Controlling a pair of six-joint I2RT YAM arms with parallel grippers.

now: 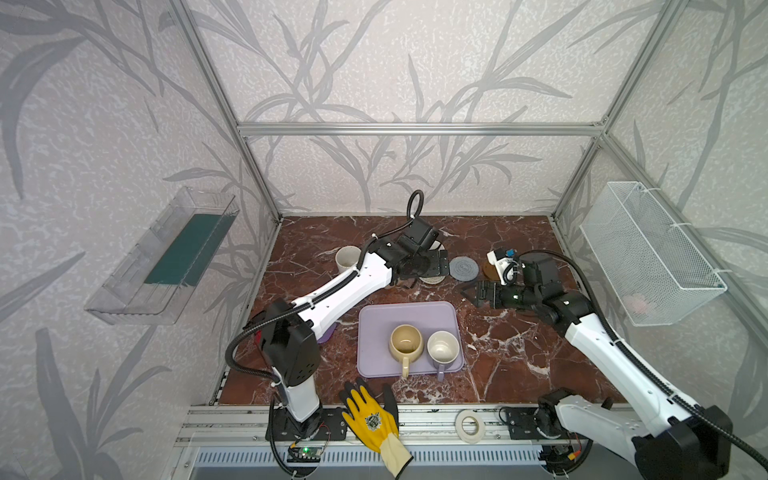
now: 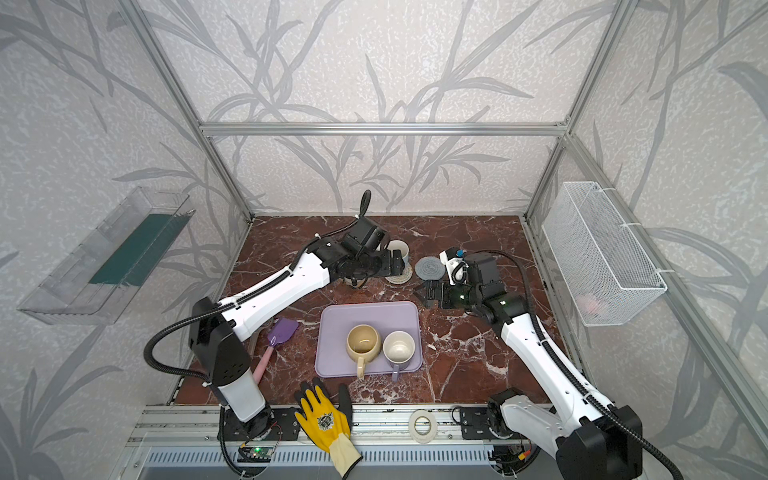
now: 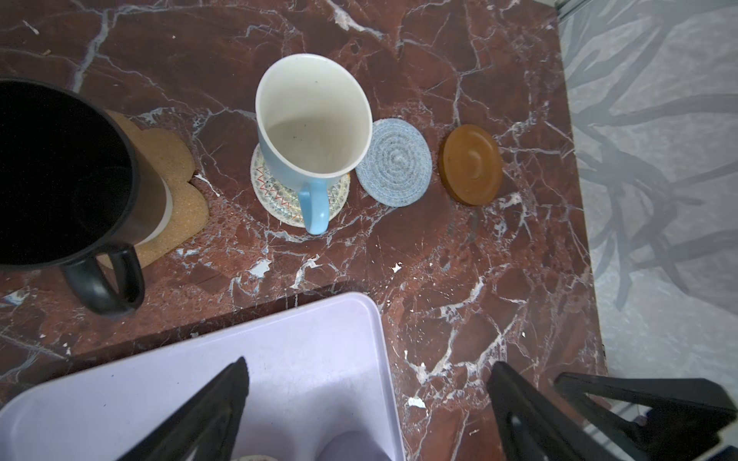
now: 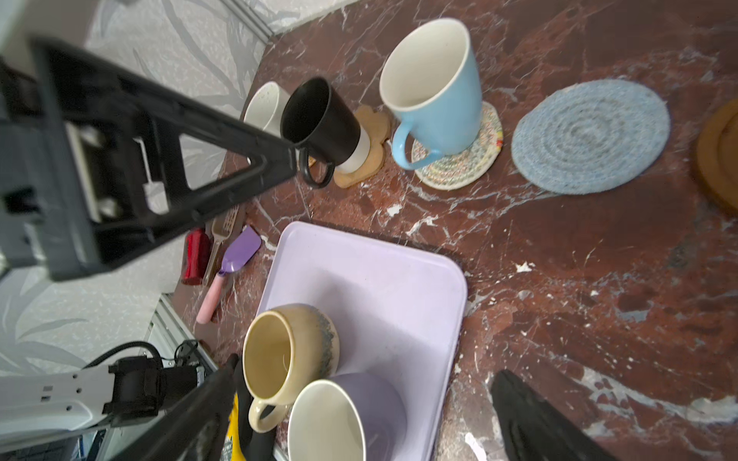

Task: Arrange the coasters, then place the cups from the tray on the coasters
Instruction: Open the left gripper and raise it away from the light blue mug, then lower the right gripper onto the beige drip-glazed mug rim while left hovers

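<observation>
Step in hand: placing cups; three of the five mugs stand on coasters and the light blue mug [image 3: 315, 119] looks to be the one just served.
Left gripper [image 3: 367, 363]: over the far part of the worktop [image 1: 519, 353] by the light blue mug, fingers spread wide with nothing between them.
Right gripper [image 4: 367, 365]: above the worktop off the tray's far right corner, fingers fully apart and holding nothing.
Placed mugs: the light blue mug is upright on the cream rope coaster [image 3: 279, 199]. The black mug [image 3: 60, 171] sits on the tan paw-shaped coaster [image 3: 175, 159]. The white mug [image 1: 347, 257] stands farthest left, and its mat is hidden.
Lavender tray [image 1: 374, 324]: near the middle of the worktop, holding the squat cream-yellow mug [image 1: 406, 343] and the lavender mug [image 1: 442, 349] side by side, handles toward the front edge.
Free coasters: the grey-blue woven coaster [image 3: 393, 163] lies just beside the cream rope one. The brown rimmed disc [image 3: 471, 163] lies a little further right. Both are bare.
Next move: probably a mug from the tray, and the right arm is nearer the free mats. It would need to come down over the lavender mug, close on its wall or handle, lift clear of the low rim and set it on the grey-blue coaster.
Watch for: the two tray mugs stand close together, so a wide approach could knock the cream-yellow one.
</observation>
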